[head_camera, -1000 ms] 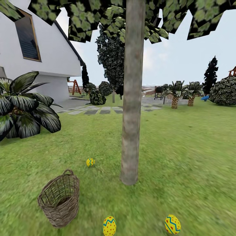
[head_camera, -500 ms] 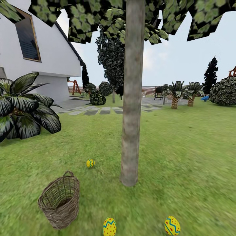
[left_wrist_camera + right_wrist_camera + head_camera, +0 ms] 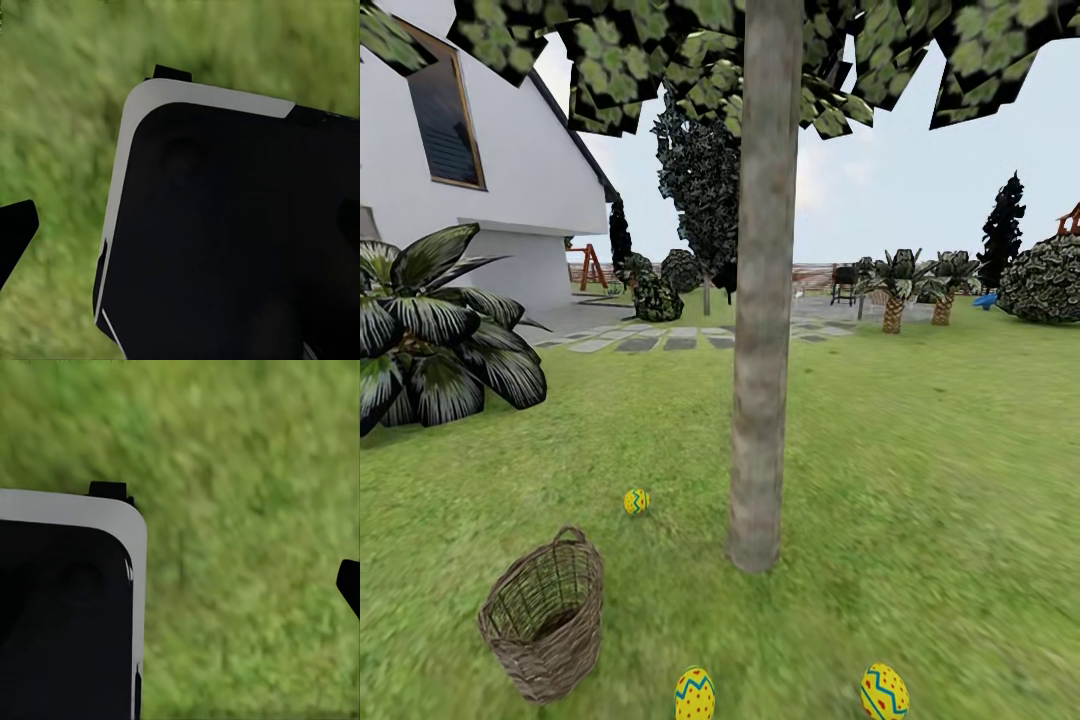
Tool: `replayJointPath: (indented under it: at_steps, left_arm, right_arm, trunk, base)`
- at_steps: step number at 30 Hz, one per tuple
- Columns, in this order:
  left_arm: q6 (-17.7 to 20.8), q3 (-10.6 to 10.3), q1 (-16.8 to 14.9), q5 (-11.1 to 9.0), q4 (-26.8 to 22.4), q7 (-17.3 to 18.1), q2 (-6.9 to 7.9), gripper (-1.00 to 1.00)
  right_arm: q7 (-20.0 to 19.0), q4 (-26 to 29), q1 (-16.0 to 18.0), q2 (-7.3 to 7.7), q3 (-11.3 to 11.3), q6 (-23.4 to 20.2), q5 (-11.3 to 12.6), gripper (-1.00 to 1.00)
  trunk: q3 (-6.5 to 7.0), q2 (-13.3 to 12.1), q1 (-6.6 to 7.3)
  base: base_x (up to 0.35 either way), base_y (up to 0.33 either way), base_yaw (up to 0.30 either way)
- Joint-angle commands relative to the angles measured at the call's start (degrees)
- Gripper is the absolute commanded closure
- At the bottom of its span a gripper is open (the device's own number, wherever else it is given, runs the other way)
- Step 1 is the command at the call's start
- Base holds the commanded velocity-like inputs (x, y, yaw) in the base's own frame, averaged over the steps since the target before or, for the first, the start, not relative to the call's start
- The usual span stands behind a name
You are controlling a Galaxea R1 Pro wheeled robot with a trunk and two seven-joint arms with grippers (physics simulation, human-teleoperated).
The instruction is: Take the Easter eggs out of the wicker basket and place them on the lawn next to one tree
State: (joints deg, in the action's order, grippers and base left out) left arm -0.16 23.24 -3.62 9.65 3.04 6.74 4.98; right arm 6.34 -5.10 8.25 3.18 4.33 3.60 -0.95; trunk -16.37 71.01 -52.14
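Now three Easter eggs point(image 3: 637, 501) on lawn point(image 3: 920, 470) around tree point(image 3: 762, 300); wicker basket point(image 3: 544, 620) near tree, tilted, interior apparently empty. End effector state: cannot tell, either arm.

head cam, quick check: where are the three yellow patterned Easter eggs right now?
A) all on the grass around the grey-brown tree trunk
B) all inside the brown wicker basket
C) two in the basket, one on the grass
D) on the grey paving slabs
A: three yellow patterned Easter eggs lie on the green lawn around the grey-brown tree trunk; no egg shows in the brown wicker basket.
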Motion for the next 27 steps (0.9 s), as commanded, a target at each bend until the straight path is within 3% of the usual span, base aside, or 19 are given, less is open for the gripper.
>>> replayJointPath:
  at_steps: [1,27]
  left_arm:
    - [-0.02,0.49,-0.07,0.54,0.12,0.11,0.04,-1.00]
    - [-0.02,0.49,-0.07,0.54,0.12,0.11,-0.15,-1.00]
  right_arm:
    - [0.17,-0.26,0.10,-0.02,0.42,0.35,-0.11,-1.00]
    - [0.17,-0.26,0.10,-0.10,0.42,0.35,-0.11,-1.00]
  trunk:
    - [0.12,-0.37,0.22]
    - [4.79,-10.80,5.93]
  base:
    - [0.000,0.000,0.000]
    - [0.000,0.000,0.000]
